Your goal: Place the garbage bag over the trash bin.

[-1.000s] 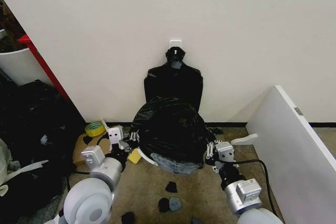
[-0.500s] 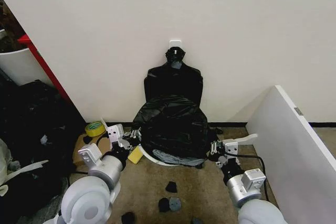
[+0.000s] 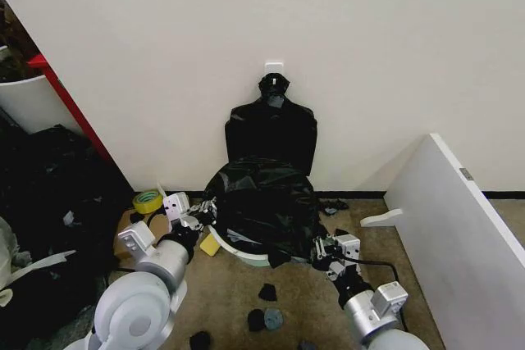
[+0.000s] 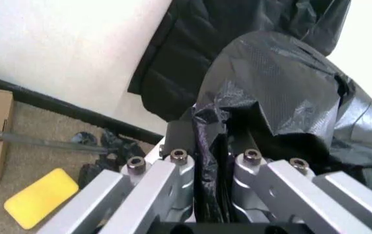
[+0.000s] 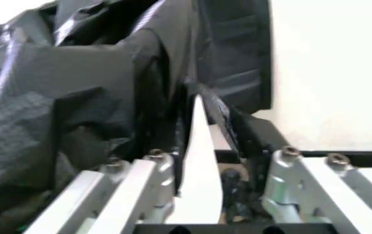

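Observation:
The glossy black garbage bag [image 3: 262, 198] is draped over the round white trash bin, whose rim [image 3: 246, 253] shows at the front. My left gripper [image 3: 205, 209] is at the bin's left side, shut on a bunched fold of the bag [image 4: 277, 92]; the wrist view shows the film pinched between its fingertips [image 4: 210, 136]. At the bin's front right, my right gripper [image 3: 318, 247] is low. The bag's edge [image 5: 75, 97] and a white strip of the bin [image 5: 199, 170] lie between its fingers, and the gripper [image 5: 202, 112] is opening.
A flat bundle of black bags [image 3: 271, 129] hangs on the wall behind the bin. A yellow tape roll [image 3: 148, 201], a cardboard box [image 3: 135, 231] and a yellow block [image 3: 210, 243] lie left. A white board [image 3: 459, 219] leans at right. Black scraps [image 3: 267, 305] dot the floor.
My right gripper has swung from the bin's right side in to its front right, drawing the bag's edge down. The bag lies flatter, and more white rim shows in front.

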Robot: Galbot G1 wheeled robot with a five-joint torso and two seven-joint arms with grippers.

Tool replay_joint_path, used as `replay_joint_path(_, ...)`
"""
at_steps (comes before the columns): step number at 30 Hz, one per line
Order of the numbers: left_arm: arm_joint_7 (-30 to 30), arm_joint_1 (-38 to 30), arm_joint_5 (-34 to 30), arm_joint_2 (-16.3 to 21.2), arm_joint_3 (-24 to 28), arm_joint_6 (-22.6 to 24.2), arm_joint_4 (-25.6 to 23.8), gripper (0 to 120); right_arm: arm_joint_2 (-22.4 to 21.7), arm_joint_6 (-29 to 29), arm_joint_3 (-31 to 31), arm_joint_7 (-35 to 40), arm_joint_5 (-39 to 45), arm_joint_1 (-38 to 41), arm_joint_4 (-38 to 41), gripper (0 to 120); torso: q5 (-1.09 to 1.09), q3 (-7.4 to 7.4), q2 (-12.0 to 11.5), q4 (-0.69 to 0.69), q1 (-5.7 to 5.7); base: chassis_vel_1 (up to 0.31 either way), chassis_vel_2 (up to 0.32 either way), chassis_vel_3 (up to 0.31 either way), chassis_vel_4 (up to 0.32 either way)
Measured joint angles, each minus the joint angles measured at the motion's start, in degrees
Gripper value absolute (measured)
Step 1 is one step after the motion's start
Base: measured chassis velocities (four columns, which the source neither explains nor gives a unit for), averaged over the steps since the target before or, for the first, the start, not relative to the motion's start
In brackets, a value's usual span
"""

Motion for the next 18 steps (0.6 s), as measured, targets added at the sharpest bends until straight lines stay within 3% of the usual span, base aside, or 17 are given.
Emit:
replay_joint_path(11, 0.1, -0.3, 0.4, -0.1, 0.0, 0.2, 0.9, 5, 0.1, -2.5, 4.1, 6.7, 4.6, -1.0, 2.0, 65, 0.00, 0.00, 0.0, 0.00, 0.00, 0.000, 0.000, 0.000, 0.000)
replay_joint_path(14, 0.2, -0.4, 0.6, 0.0, -0.2, 0.2, 1.1, 5, 0.1, -3.5, 5.3, 7.4, 6.3, -1.3, 3.4, 81, 0.00, 0.00, 0.0, 0.00, 0.00, 0.000, 0.000, 0.000, 0.000)
replay_joint_path(18, 0.2, -0.5, 0.6, 0.1, -0.4, 0.2, 1.2, 5, 0.1, -5.7, 6.3, 7.9, 9.7, -1.9, 5.2, 91, 0.00, 0.00, 0.0, 0.01, 0.00, 0.000, 0.000, 0.000, 0.000)
